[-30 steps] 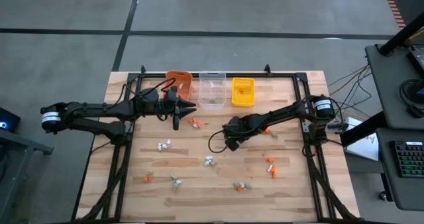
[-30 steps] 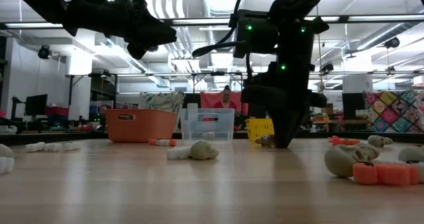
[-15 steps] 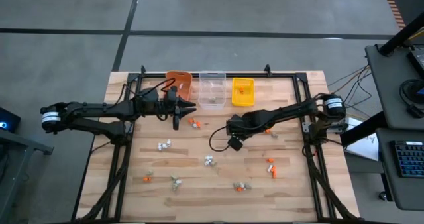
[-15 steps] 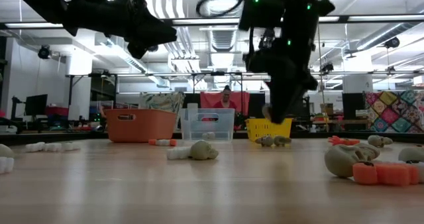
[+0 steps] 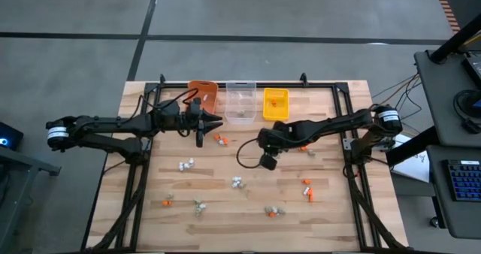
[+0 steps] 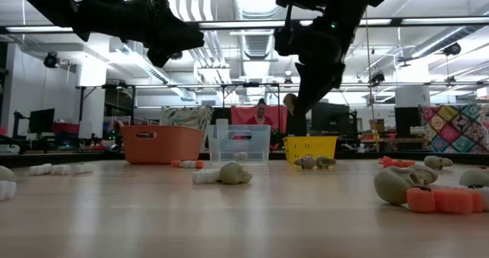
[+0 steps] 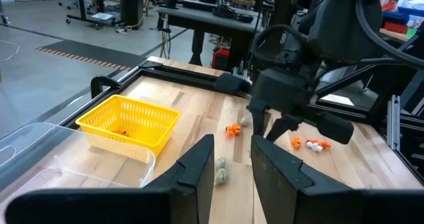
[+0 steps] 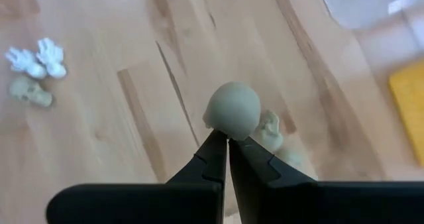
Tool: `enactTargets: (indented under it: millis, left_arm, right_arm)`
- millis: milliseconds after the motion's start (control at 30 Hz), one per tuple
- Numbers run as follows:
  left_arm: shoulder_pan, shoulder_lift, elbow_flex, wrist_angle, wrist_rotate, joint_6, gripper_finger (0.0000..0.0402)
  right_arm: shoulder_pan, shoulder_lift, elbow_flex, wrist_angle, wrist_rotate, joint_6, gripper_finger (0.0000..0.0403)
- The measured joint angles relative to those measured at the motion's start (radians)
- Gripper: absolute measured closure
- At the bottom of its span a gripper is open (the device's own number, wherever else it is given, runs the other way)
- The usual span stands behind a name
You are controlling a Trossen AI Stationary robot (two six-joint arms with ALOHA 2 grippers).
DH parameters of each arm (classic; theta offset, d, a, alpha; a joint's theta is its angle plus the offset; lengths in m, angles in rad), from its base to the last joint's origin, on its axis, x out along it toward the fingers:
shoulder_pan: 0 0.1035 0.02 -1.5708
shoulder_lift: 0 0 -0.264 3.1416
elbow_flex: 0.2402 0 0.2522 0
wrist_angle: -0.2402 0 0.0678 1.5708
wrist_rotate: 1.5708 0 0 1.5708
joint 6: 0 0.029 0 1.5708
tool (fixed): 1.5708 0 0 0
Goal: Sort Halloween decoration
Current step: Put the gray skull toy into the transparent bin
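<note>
- Wooden worktop (image 5: 225,209), framed by dark rails, fills the middle of the high view, with trinkets scattered across it.
- Left arm reaches in from nine o'clock; the left gripper (image 5: 214,122) hangs above the boards just below the orange bin (image 5: 203,95). Its jaws stand a little parted in its wrist view, nothing between them.
- Right arm comes in from three o'clock; the right gripper (image 8: 227,143) is up off the worktop near centre, jaws clenched on a grey-tan skull (image 8: 232,109) pinched at the very tips.
- Three bins line the twelve o'clock edge: orange, then the clear bin (image 5: 240,101), then the yellow bin (image 5: 275,104) with an orange piece inside.
- Loose Halloween decoration on the boards: orange pieces (image 5: 219,139) just beside the left gripper, a white bit (image 5: 185,164) at eight o'clock from it, white and grey bits (image 5: 237,182) near centre, orange ones (image 5: 307,188) toward four o'clock, grey pieces (image 5: 272,210) near six o'clock.
- Low view: a grey skull (image 6: 233,173) lies out front, another (image 6: 401,183) at three o'clock beside an orange piece (image 6: 443,200).
</note>
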Motion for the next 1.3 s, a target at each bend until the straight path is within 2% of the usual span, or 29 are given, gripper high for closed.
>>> enactTargets:
  millis: [233,367,633,867,1100,1300]
  left_arm:
    - [0.000,0.000,0.000,0.009,0.000,0.000,0.0320]
    - [0.000,0.000,0.000,0.011,0.000,0.000,0.0320]
    - [0.000,-0.012,0.000,0.013,0.000,0.000,0.0320]
    - [0.005,-0.099,0.000,0.000,0.000,0.020,0.0320]
    - [0.005,-0.190,0.000,-0.036,0.000,0.052,0.0320]
    - [0.005,-0.216,0.000,-0.041,0.000,0.053,0.0320]
  right_arm:
    - [-0.055,0.002,0.002,0.225,-0.003,-0.184,0.0394]
    - [-0.132,0.013,0.049,0.251,0.001,-0.262,0.0394]
    - [-0.296,0.112,0.209,0.244,0.001,-0.418,0.0394]
    - [-0.399,0.238,0.359,0.214,-0.047,-0.516,0.0394]
    - [-0.459,0.351,0.468,0.190,-0.055,-0.560,0.0394]
    - [-0.488,0.470,0.585,0.115,-0.080,-0.573,0.0394]
